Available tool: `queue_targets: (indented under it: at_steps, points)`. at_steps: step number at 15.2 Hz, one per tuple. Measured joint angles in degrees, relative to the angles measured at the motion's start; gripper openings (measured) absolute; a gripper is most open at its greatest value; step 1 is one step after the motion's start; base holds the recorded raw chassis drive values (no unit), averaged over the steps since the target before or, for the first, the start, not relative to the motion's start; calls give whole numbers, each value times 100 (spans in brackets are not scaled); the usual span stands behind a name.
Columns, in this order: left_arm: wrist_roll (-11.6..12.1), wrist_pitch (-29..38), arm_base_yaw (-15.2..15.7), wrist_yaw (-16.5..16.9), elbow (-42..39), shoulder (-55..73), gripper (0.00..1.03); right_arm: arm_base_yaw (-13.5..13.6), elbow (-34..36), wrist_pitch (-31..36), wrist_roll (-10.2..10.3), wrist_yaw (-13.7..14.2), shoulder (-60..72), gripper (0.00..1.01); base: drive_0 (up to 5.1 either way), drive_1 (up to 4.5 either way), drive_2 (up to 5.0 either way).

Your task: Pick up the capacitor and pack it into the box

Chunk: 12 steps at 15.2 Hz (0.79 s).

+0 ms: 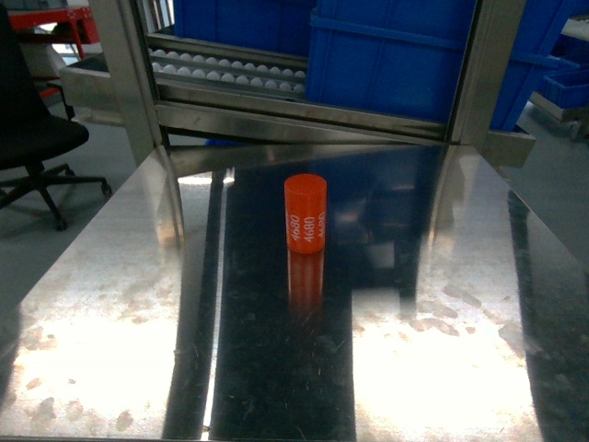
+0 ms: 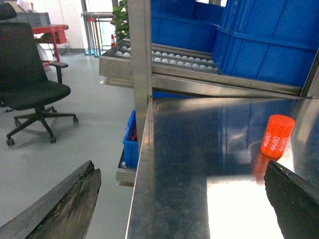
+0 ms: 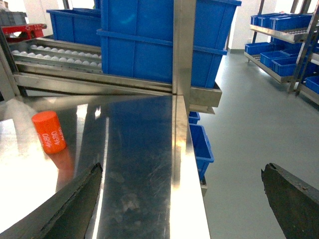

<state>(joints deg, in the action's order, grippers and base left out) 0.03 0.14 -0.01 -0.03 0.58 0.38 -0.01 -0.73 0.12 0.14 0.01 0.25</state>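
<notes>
Capacitor (image 1: 306, 212): orange cylinder, upright, alone mid-surface (image 1: 110, 313), accessible from either side. Left gripper (image 2: 179, 199) spread wide, nothing held, hanging off the surface's left edge. Right gripper (image 3: 184, 199) likewise spread and unladen at the right edge. Box not in view.

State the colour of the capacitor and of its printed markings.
The capacitor is bright orange with white "4680" print, clearest in the head view.

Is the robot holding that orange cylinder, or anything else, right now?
No, nothing is held. The orange capacitor stands upright on the steel table, untouched. In both wrist views the jaws of the left gripper and right gripper are spread wide and empty.
</notes>
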Motion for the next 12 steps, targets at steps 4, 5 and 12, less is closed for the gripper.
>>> queue_targets:
  at_steps: [4, 5, 12]
  points:
    - [0, -39, 0, 2, 2, 0, 98, 0, 2, -44, 0, 0, -2, 98, 15, 15, 15]
    - [0, -39, 0, 2, 2, -2, 98, 0, 0, -44, 0, 2, -2, 98, 0, 0, 0]
    - [0, -37, 0, 2, 2, -2, 98, 0, 0, -46, 0, 2, -2, 98, 0, 0, 0]
